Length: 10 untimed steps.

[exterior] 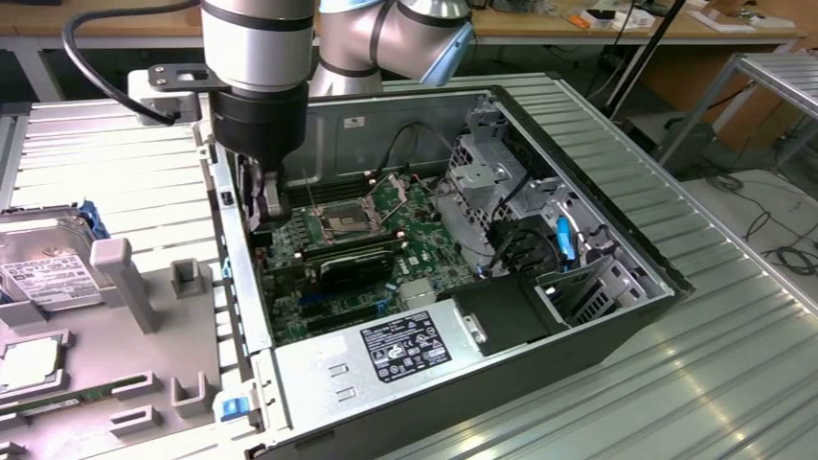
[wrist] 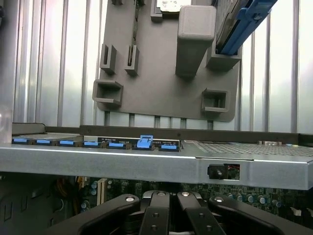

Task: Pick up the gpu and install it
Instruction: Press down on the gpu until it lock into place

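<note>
The gpu is a black-faced card standing across the green motherboard, just on the near side of the CPU socket inside the open computer case. My gripper hangs inside the case by the wall on the exterior view's left, a little above the card's end and apart from it. In the wrist view the fingers press together over the board, shut with nothing between them. The case's rear wall with its row of blue slot clips runs just beyond them.
A grey fixture plate with empty holders lies beside the case on the exterior view's left, holding a hard drive. The power supply fills the near corner of the case, and the drive cage and black cables crowd the right side.
</note>
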{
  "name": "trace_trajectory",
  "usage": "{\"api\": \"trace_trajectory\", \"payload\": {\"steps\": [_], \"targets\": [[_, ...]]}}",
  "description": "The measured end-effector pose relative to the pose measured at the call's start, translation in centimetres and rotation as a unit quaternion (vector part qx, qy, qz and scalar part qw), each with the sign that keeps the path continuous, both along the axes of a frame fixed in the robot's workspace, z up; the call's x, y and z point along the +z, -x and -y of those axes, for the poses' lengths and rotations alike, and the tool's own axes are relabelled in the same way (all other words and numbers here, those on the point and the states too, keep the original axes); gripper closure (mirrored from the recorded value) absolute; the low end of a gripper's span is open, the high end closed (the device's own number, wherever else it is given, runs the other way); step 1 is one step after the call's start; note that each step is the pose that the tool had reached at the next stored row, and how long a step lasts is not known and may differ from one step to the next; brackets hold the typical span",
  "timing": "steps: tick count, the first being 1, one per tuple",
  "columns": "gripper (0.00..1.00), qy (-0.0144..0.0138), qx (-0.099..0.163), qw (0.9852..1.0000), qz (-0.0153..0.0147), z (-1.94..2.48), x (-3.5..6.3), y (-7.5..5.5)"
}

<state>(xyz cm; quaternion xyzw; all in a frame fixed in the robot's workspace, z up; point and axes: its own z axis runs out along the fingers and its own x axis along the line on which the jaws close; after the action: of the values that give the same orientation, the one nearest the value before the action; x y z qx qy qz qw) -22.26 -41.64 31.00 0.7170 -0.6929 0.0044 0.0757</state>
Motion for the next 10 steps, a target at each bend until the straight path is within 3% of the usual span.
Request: {"api": "trace_trajectory", "payload": {"steps": [5,10], "targets": [[0.89,0.0,0.0,1.0,0.0002,0.03,-0.04,0.01],[0.89,0.0,0.0,1.0,-0.0004,0.43,-0.04,0.15]]}}
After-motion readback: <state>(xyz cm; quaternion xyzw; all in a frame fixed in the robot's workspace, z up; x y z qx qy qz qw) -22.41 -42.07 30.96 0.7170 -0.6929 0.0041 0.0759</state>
